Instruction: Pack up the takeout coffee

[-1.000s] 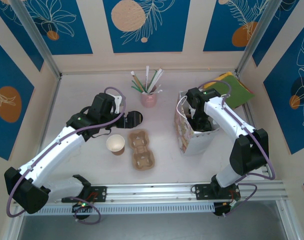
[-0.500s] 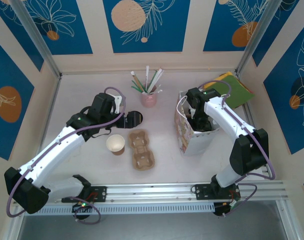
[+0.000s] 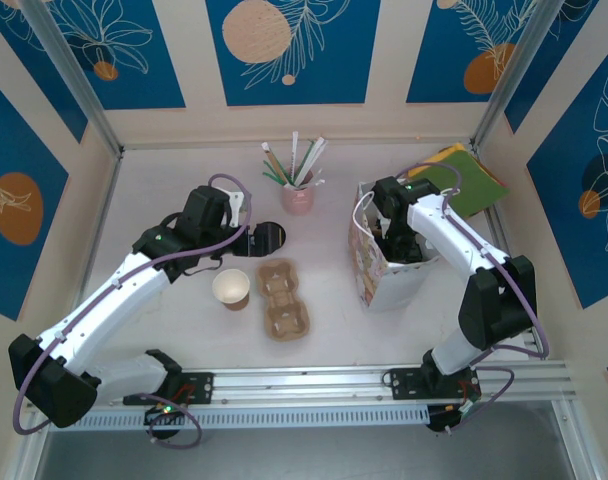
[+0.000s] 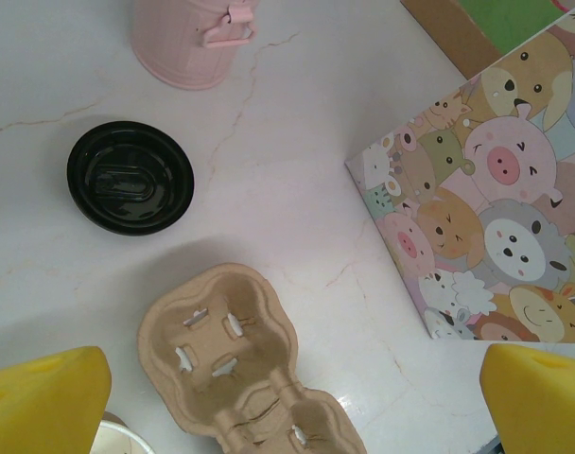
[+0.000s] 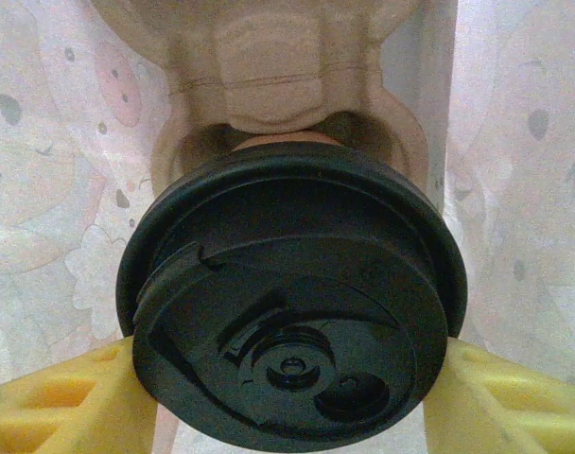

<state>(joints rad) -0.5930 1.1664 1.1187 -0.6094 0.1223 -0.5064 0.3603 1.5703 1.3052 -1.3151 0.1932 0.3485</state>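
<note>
Jaws, right gripper (image 5: 287, 392): clamped on the coffee (image 5: 289, 303), one yellow finger (image 5: 65, 402) at each lower corner of the wrist view, tucked under the black lid's rim. Jaws, left gripper (image 4: 289, 397): spread wide, grasping nothing, hanging over the table (image 4: 297, 189).

Coffee, location: inside the bag (image 3: 376, 270), right of centre in the top view. It is lid up, above a pulp tray (image 5: 269, 76) lying deeper in the bag (upper part of the wrist view). Whether the cup's base touches that tray cannot be told, as the lid hides it.

Step in hand, judged: seating the cup in a slot of the bagged tray.
- Centre the cup over the round slot showing just above the lid's rim.
- Keep it upright and lower it straight.
- Let go only once the base is bedded.
- Lift out without dragging on the bag's walls.

Surroundings:
- Second tray (image 4: 231, 350), vacant, at centre of the top view.
- Loose lid (image 4: 130, 177), to that tray's upper left.
- Lidless cup (image 3: 231, 288), just left of the tray.
- Pink holder (image 4: 183, 38), with straws (image 3: 296, 158), at upper centre.
</note>
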